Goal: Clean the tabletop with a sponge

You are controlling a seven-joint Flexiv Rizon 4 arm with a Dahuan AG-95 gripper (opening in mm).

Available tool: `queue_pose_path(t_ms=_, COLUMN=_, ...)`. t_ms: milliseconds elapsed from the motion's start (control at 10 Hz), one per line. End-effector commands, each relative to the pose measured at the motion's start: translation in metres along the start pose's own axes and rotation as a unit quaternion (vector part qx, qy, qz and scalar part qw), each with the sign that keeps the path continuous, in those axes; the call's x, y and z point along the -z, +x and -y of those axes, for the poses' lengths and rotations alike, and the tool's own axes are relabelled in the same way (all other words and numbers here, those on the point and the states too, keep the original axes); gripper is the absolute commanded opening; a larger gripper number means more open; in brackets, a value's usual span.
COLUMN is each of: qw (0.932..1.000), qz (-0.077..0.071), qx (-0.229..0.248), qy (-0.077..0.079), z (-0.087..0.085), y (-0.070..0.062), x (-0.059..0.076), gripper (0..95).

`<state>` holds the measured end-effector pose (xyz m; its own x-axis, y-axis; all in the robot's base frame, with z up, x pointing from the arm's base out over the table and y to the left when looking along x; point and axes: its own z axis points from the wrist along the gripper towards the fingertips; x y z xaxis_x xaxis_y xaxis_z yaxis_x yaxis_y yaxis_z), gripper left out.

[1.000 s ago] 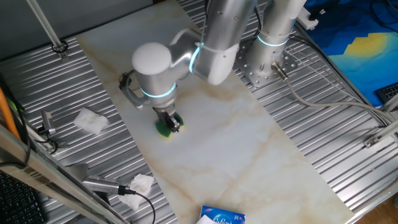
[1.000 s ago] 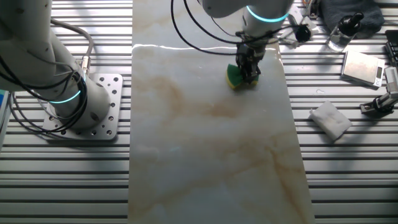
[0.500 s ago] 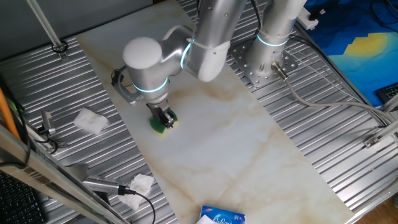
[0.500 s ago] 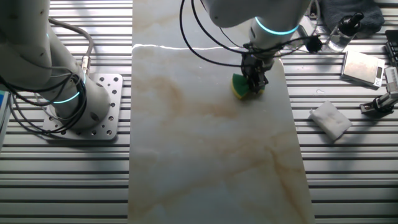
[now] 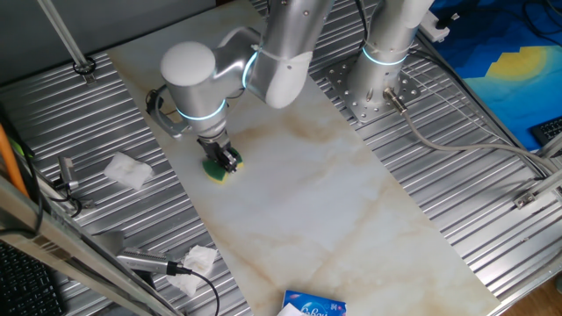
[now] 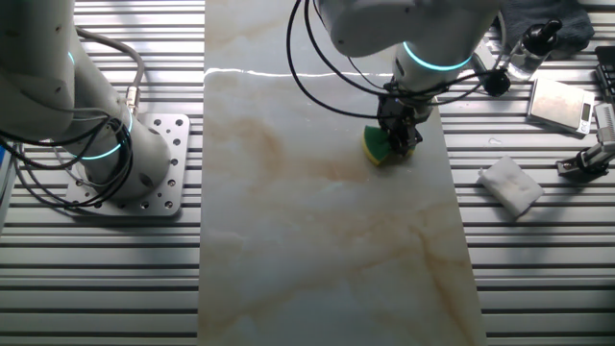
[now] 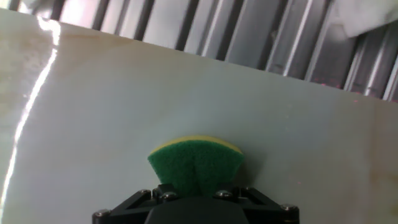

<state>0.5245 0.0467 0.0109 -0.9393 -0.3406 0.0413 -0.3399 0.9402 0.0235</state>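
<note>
The claw [image 6: 399, 137] is pinching the sponge [image 6: 377, 147] from above, pressing it flat onto the table [image 6: 317, 240] close to one long edge, leaving the uncleaned slab stretching lengthwise away from it.

The arm reaches down from its mounting base [image 5: 379, 83] at the far side of the table, its silver links bending at a large rounded white joint [image 5: 188, 68] ringed by a glowing cyan band. Below that joint the wrist points straight down, with black cables looping around it in the other fixed view. The gripper [image 5: 224, 162] is vertical, its 2 dark fingers [image 6: 399, 135] drawn in and pinching the sponge [image 7: 196, 164], which bulges out ahead of the black gripper body in the hand view, pressed low against the tabletop [image 6: 317, 240]
</note>
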Motion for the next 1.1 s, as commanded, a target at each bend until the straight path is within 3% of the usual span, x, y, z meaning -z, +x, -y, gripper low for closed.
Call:
queue_pose_path(t_ms=100, qw=1.0000, qz=0.000, qx=0.004, qy=0.000, z=0.0003, y=0.0005, x=-0.0006, gripper=57.0)
queue_pose_path(t_ms=700, qw=0.9999, qz=0.000, qx=0.010, qy=0.000, z=0.0012, y=-0.0003, x=-0.0011, gripper=57.0)
queue_pose_path(t_ms=1100, qw=0.9998, qz=-0.004, qx=0.017, qy=-0.002, z=0.0019, y=0.0013, x=0.0071, gripper=57.0)
